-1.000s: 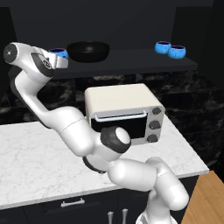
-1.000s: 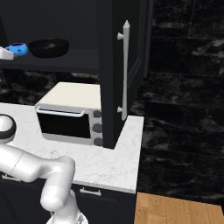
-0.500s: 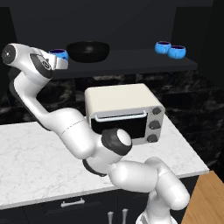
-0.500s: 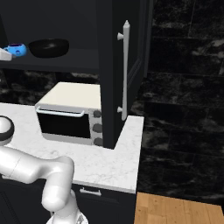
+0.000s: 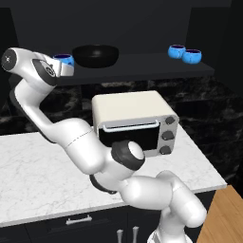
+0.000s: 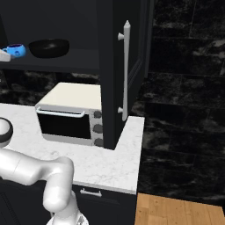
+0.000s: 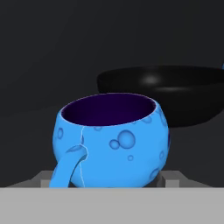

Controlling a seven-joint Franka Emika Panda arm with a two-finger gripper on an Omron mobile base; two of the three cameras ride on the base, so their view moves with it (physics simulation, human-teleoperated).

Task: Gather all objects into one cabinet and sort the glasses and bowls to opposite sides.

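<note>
**Hand view: a blue cup held up beside the black bowl**

Hand view shows the blue cup (image 7: 113,142) close up and upright, its dark purple inside open to the top, with grey finger tips (image 7: 170,178) peeking out at both sides of its base. That suggests the fingers are clamped on it, though the contact itself is hidden behind the cup. Its handle points toward the camera. Just behind it sits the black bowl (image 7: 170,94), wide and shallow.

From the left base view, the gripper (image 5: 64,66) holds this cup at shelf height, at the left end of the cabinet (image 5: 142,71), just left of the bowl. Whether the cup rests on the board or hangs just above it is unclear. Two other cups (image 5: 185,53) stand together at the far right end of the same shelf, well apart from the bowl.

My guess is that the held cup belongs with that pair, so it would have to pass the bowl. A toaster oven (image 5: 135,123) stands on the white counter (image 5: 28,175) below.
</note>
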